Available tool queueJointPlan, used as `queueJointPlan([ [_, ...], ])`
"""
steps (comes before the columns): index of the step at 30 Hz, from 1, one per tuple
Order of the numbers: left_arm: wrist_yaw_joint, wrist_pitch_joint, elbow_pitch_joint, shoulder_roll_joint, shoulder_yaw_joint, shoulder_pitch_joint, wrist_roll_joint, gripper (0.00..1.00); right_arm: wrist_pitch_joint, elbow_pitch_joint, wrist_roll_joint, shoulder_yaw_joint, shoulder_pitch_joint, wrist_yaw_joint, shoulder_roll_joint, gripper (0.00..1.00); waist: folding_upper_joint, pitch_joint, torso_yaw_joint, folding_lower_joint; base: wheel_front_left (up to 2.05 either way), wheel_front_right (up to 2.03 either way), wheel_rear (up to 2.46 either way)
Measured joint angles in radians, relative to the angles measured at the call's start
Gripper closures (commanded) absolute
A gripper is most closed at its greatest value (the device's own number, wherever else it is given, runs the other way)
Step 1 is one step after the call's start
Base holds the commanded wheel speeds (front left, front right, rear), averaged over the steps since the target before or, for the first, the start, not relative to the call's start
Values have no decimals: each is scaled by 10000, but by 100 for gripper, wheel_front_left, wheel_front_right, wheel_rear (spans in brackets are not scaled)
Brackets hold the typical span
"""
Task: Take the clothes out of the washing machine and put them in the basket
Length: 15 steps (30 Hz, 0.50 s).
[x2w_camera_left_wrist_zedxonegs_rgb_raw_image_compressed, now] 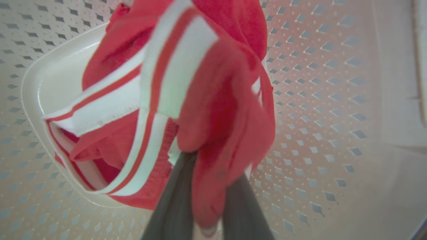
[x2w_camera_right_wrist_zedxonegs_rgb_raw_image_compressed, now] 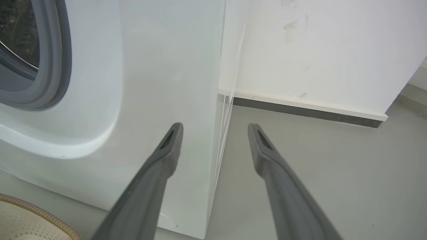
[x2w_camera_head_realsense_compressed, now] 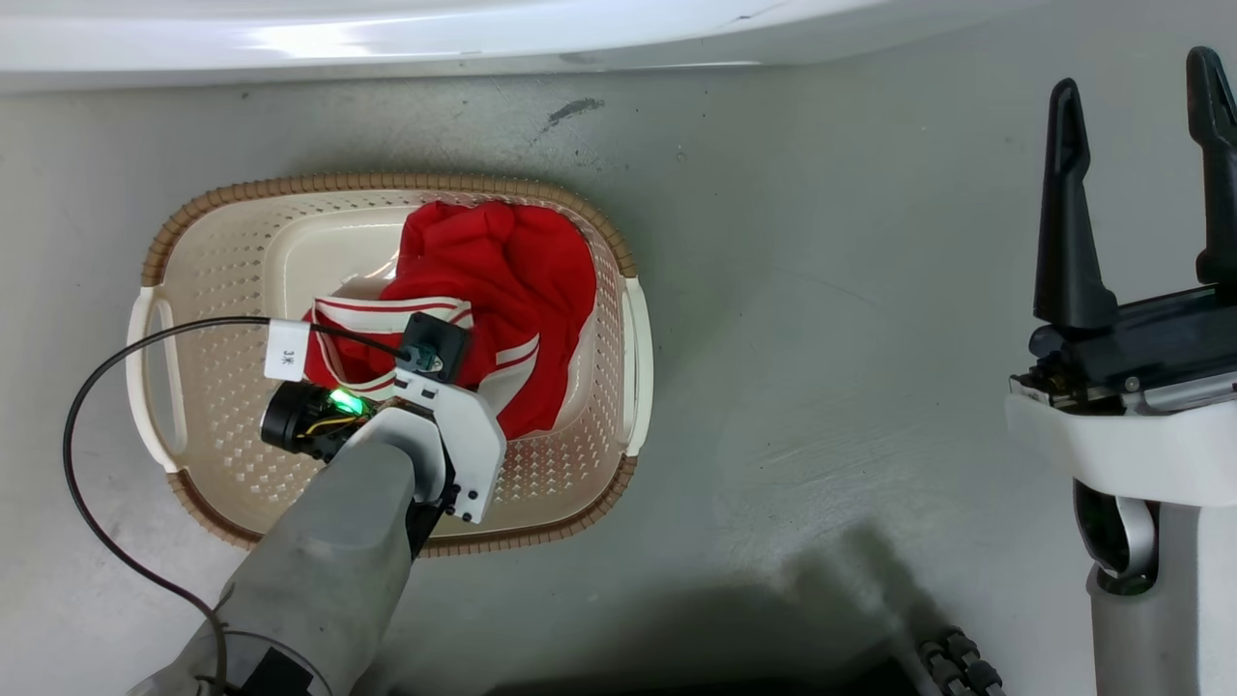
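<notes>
**Left gripper holds laundry inside the basket.** The robot's left gripper [x2w_camera_left_wrist_zedxonegs_rgb_raw_image_compressed: 213, 170] points down into the basket [x2w_camera_head_realsense_compressed: 387, 182]. Its two dark fingers [x2w_camera_left_wrist_zedxonegs_rgb_raw_image_compressed: 175, 206] are clenched on a red fold of the clothes [x2w_camera_head_realsense_compressed: 503, 280], which runs up between them in the left wrist view. Which of the two pieces that fold belongs to is not clear.

The bundle lies inside the basket, towards its right half in the head view, directly beneath the gripper. A plain red piece [x2w_camera_head_realsense_compressed: 527, 242] is bunched at the far side. A piece with white stripes [x2w_camera_head_realsense_compressed: 387, 314] lies nearer the wrist, its striped band looped open above the basket's pale bottom.

The basket stands on the grey floor [x2w_camera_head_realsense_compressed: 821, 338] near the washing machine [x2w_camera_right_wrist_zedxonegs_rgb_raw_image_compressed: 150, 66]. The right gripper [x2w_camera_head_realsense_compressed: 1140, 193] is held well apart from the basket, to its right, fingers spread wide with nothing between them. In the right wrist view it faces the machine's lower right corner, with the grey-rimmed porthole [x2w_camera_right_wrist_zedxonegs_rgb_raw_image_compressed: 50, 66] at upper left. A black cable [x2w_camera_head_realsense_compressed: 87, 416] loops from the left wrist across the basket's left handle.
</notes>
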Motion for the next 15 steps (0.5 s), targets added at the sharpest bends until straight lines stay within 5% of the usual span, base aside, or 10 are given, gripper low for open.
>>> queueJointPlan([
  [1, 6, -65, 23, -23, 2, 0, -2, 0, 0, 17, -2, 6, -21, 0, 0, 0, 0, -25, 7, 0, 0, 0, 0],
  [15, 88, -1030, -82, -144, 489, 971, -502, 0, 0, 433, -2, 176, 462, 0, 0, 0, 0, -1646, 196, -2, 0, 0, 0],
])
